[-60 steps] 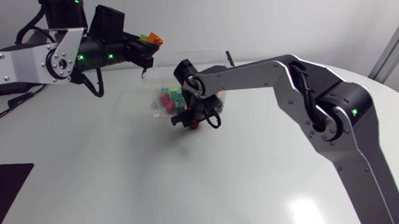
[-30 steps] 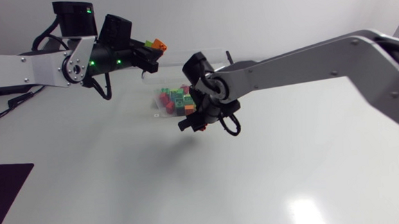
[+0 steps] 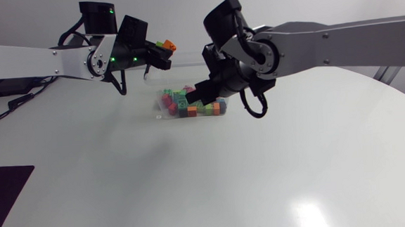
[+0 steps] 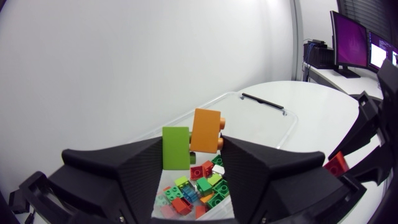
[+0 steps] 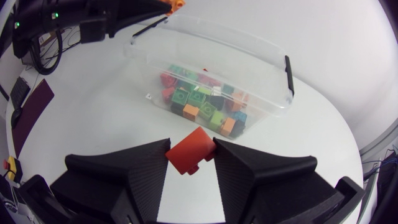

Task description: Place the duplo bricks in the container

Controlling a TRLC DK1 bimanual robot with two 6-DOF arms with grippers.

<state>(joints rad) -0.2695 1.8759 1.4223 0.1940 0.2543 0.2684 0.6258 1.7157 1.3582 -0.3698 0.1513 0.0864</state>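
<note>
Both arms are in the carrying step: each one holds its load up in the air, near the container (image 5: 249, 53), and nothing is released yet.

The left gripper (image 4: 199, 146) has its fingers closed on two pieces standing side by side, an orange brick (image 4: 205, 130) and a green brick (image 4: 176, 147). The green one lies against one finger and the orange one against the other. Probably they are clicked together, but the joint is not visible. In the left wrist view the open container is below and ahead of these fingers, so the load is not quite over the opening.

The right gripper (image 5: 189, 152) has its fingers closed narrowly on a red brick (image 5: 191, 152), which sits tilted between the tips. In the right wrist view the container is ahead of the fingers, with bare bench (image 5: 124, 124) under them.

The container stands on the bench, and a heap of loose bricks (image 5: 202, 102) lies in it.

Next, I judge, each arm must go forward until its load is over the opening, come down a little and then spread the fingers. The two grippers are near each other in the head view, so it seems safer that they release one after the other
</note>
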